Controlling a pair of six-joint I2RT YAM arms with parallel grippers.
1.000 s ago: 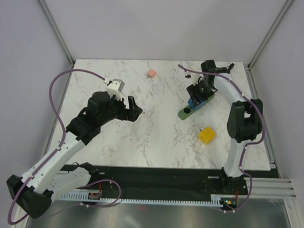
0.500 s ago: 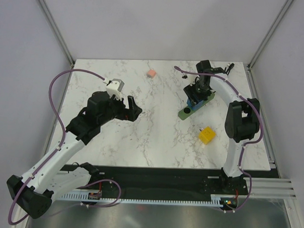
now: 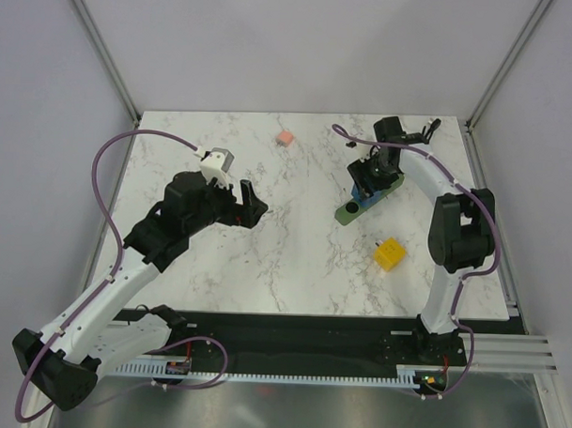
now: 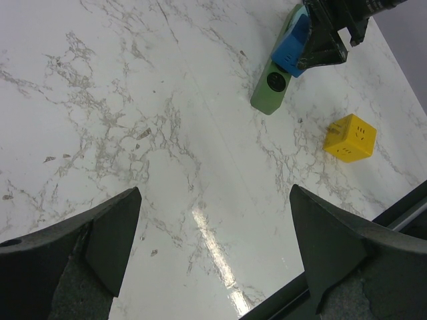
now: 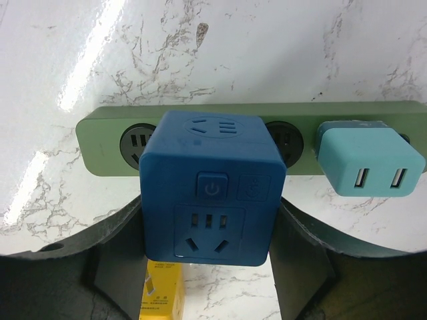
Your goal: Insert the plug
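Right gripper closed from both sides on the blue cube adapter, one jaw against each lower flank of the cube. This two-sided hold probably keeps the cube square to the strip while it is pressed home. The adapter sits over the second outlet from the near left end of the green power strip, in the right half of the table and toward its far right corner. An open outlet shows on either side, and a teal USB charger occupies the next position.

The adapter's face with the power button and sockets points up at the wrist camera, so its pin side is judged to face the strip. Whether the pins are fully seated cannot be told. The cube has no marked long axis. The strip's long axis runs diagonally, its round end toward the near left and its other end toward the far right corner.

Left gripper spread fully and holding nothing, over bare marble well apart from the strip, apparently clear of the working arm. A yellow cube lies nearer the right edge.
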